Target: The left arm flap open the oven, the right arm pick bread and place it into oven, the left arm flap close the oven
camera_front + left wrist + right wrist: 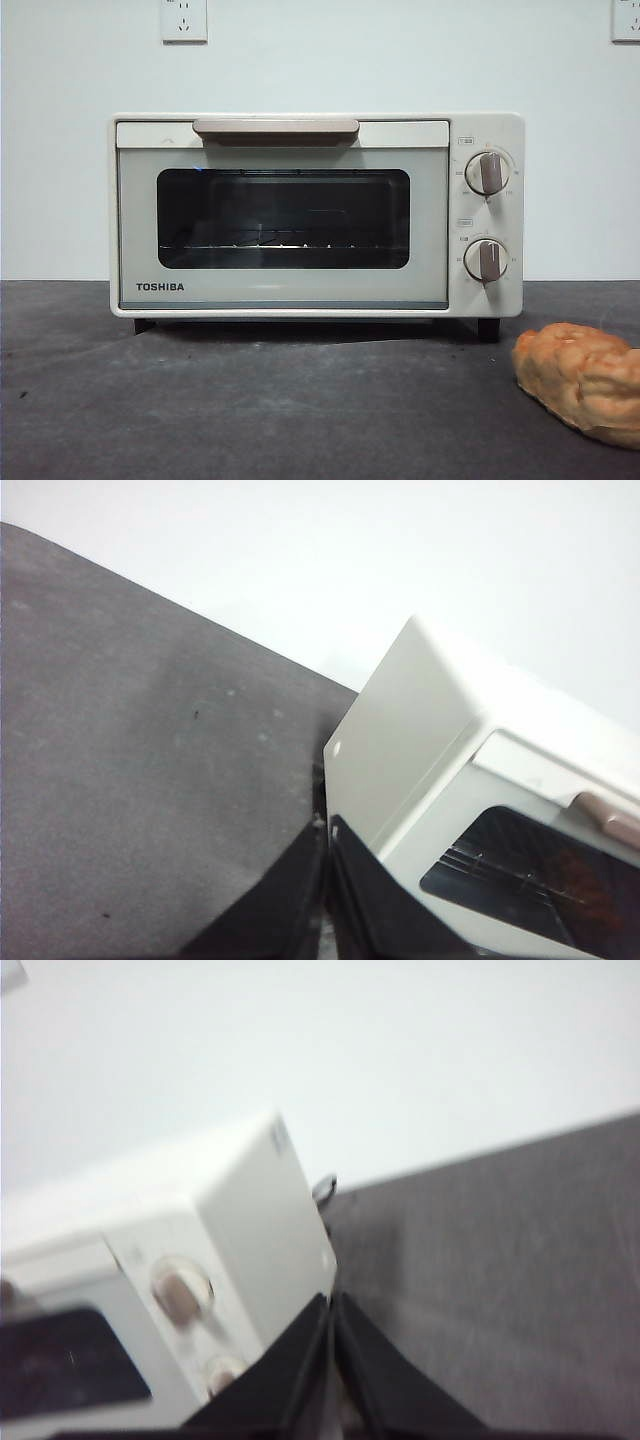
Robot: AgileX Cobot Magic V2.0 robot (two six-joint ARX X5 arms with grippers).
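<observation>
The cream-white TOSHIBA oven [300, 215] stands in the middle of the dark table with its glass door closed and the beige handle [276, 128] at the top. The bread [585, 380], a lumpy golden-brown loaf, lies on the table at the front right. Neither arm shows in the front view. My left gripper [325, 830] is shut, its jaws pressed together, hovering off the oven's [450, 810] left side. My right gripper [331, 1305] is shut too, off the oven's [190, 1280] knob side. The bread is out of both wrist views.
A white wall rises behind the table, with power sockets [184, 20] high up. The dark table top [250, 400] stretches in front of the oven. Two round knobs [487, 172] sit on the oven's right panel.
</observation>
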